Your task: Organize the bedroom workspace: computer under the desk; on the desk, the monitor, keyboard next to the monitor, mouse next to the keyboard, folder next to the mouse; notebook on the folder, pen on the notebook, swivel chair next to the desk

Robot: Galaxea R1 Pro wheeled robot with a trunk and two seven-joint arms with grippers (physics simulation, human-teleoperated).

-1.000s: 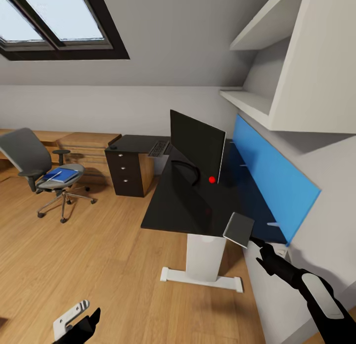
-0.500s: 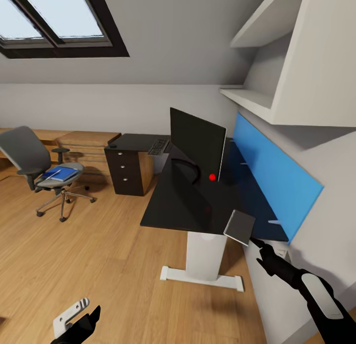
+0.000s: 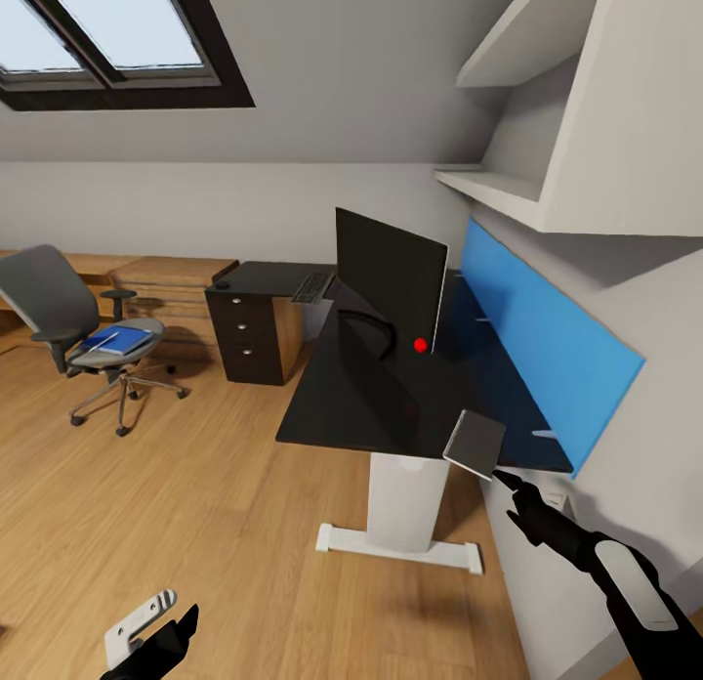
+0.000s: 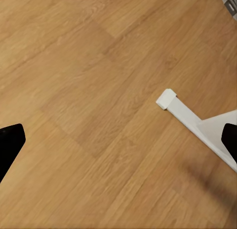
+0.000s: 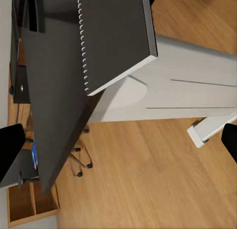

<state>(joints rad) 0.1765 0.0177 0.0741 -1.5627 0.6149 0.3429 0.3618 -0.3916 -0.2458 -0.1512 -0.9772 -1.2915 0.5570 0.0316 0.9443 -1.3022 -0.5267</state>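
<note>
Black desk point(image 3: 347, 397) on wood floor point(image 3: 195, 504); left gripper point(image 4: 119, 142) spread wide, right gripper point(image 3: 510, 482) unclear

Glossy black arms, white panels.

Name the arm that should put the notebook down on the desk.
Right. The notebook already sits at the right gripper's tip, just over the desk's near corner. The left gripper hangs low over the wooden floor, well away from the desk, with nothing between its fingers.
</note>
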